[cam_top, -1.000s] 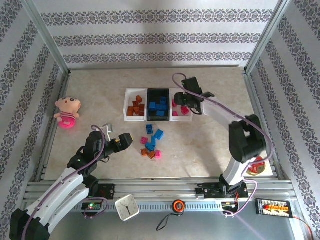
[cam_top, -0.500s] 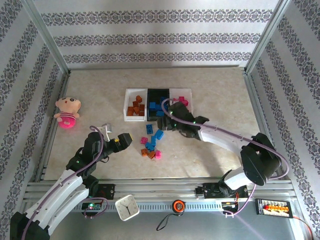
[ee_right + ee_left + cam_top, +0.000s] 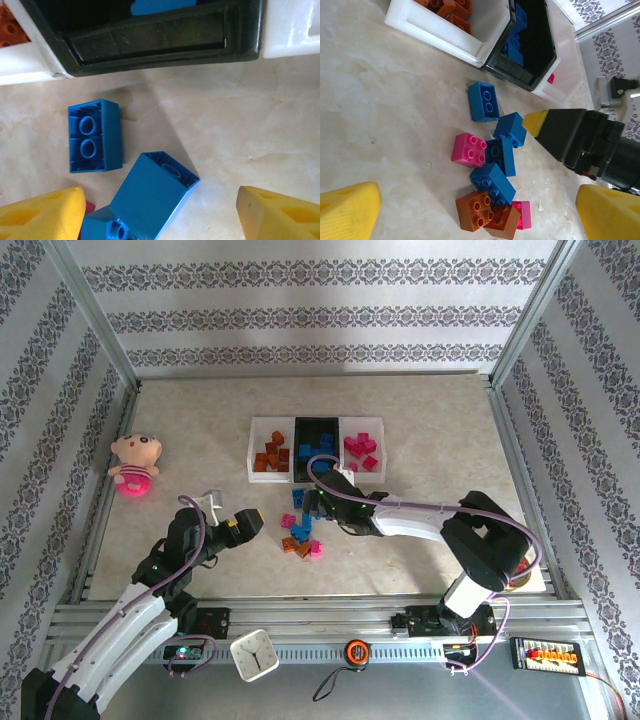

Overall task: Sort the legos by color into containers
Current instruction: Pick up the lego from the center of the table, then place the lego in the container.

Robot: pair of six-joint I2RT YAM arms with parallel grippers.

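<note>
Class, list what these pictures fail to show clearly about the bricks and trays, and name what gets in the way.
Right wrist view: the black tray is cut off by the top edge, so its contents cannot be counted.
Left wrist view: a pink brick lies partly under orange-brown bricks; its shape is unclear.
Top view: the loose bricks are too small to count, and the right gripper covers some.

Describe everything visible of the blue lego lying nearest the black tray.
The blue lego is a glossy, bright-blue plastic rectangular brick. It lies flat and upside down, hollow underside up, with two round tubes inside thin walls. It rests on the beige table just in front of the black tray, not touching it. A tilted blue lego lies close beside it, seemingly just apart.
</note>
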